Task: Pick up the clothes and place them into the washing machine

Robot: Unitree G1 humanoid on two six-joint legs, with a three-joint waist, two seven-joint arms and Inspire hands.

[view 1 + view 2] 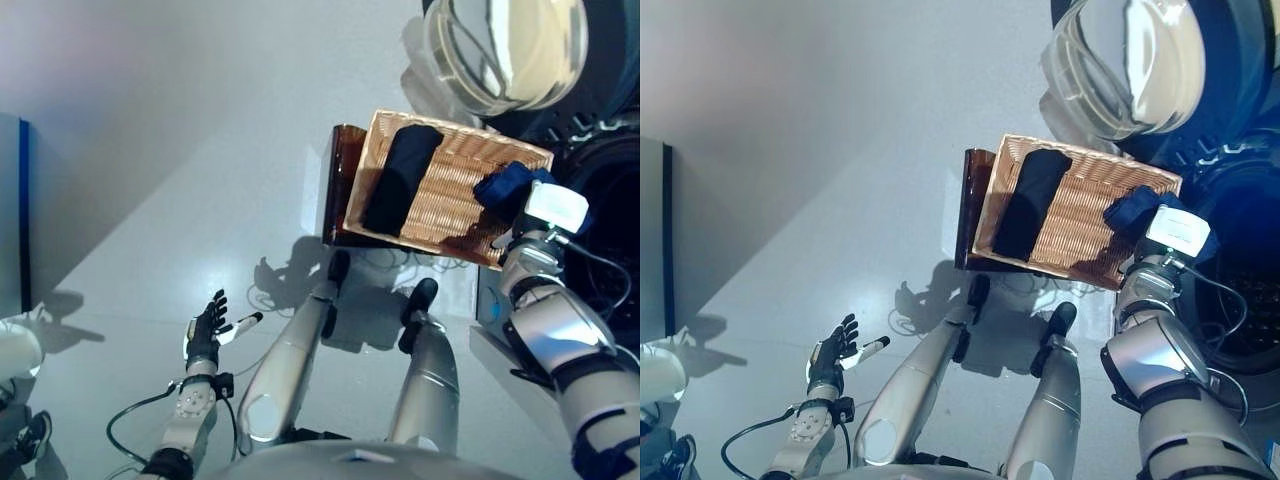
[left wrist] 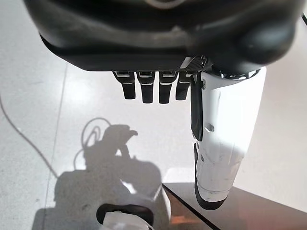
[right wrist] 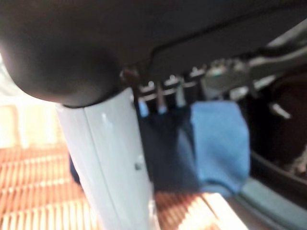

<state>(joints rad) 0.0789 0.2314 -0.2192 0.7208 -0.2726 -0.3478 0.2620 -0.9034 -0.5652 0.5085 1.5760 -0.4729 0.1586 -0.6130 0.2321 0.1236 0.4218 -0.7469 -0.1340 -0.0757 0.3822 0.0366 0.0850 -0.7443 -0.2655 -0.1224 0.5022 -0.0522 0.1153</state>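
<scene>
R hand point(image 1: 545, 215) is open at blue cloth point(image 1: 508, 186) at right end of wicker basket point(image 1: 450, 195), beside washer drum point(image 1: 610, 210). Black garment point(image 1: 400, 178) lies in basket's left part. L hand point(image 1: 207, 328) on left, fingers straight, holding nothing.

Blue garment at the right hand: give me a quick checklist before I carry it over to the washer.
1. Right hand closed on the blue garment: not yet, fingers spread at the cloth.
2. Garment clear of the wicker basket: not yet.
3. Washer door open: ok.
4. Drum opening unobstructed: cannot tell, mostly dark.
5. Black garment left in the basket: ok, lying flat.
6. Left hand out of the way: ok, open, well above the floor.
</scene>
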